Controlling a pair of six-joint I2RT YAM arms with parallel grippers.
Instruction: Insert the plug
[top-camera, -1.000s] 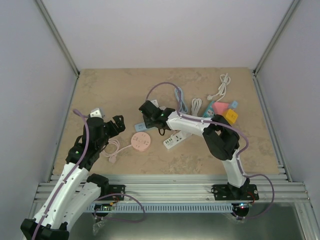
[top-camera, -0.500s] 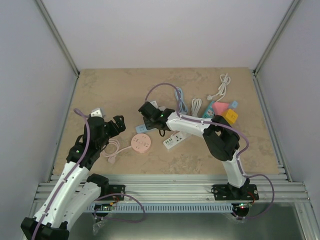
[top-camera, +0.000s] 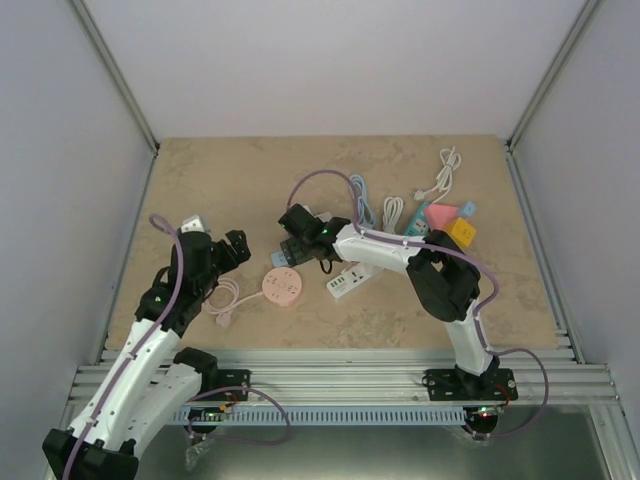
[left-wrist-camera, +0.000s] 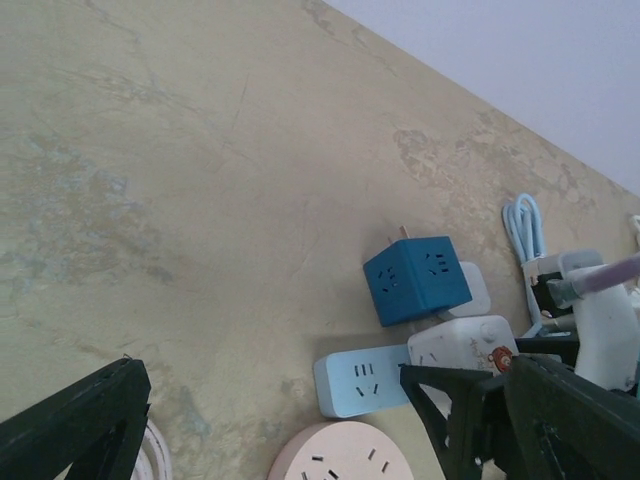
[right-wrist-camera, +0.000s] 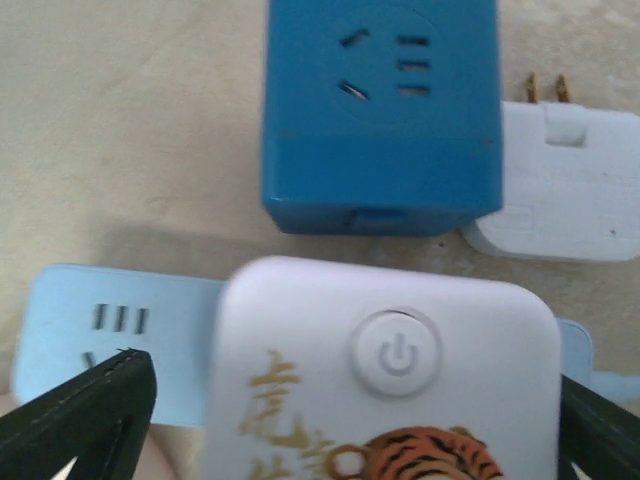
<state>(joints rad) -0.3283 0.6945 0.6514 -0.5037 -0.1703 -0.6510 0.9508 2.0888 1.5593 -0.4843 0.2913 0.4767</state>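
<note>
Right wrist view looks down on the tan worktop (right-wrist-camera: 100, 120), where a light blue power strip (right-wrist-camera: 110, 330) lies below a blue cube socket (right-wrist-camera: 380, 110). The white plug (right-wrist-camera: 390, 380) sits on the strip, at the cube's 6 o'clock. Its button face points up. The prongs are hidden beneath, likely aimed down, and its broad side runs 9 to 3. It looks light, rigid and glossy, so probably slippery: take its flat side walls. The right claw (right-wrist-camera: 350, 390) stands open astride it; the left claw (left-wrist-camera: 272, 375) is open, empty.
</note>
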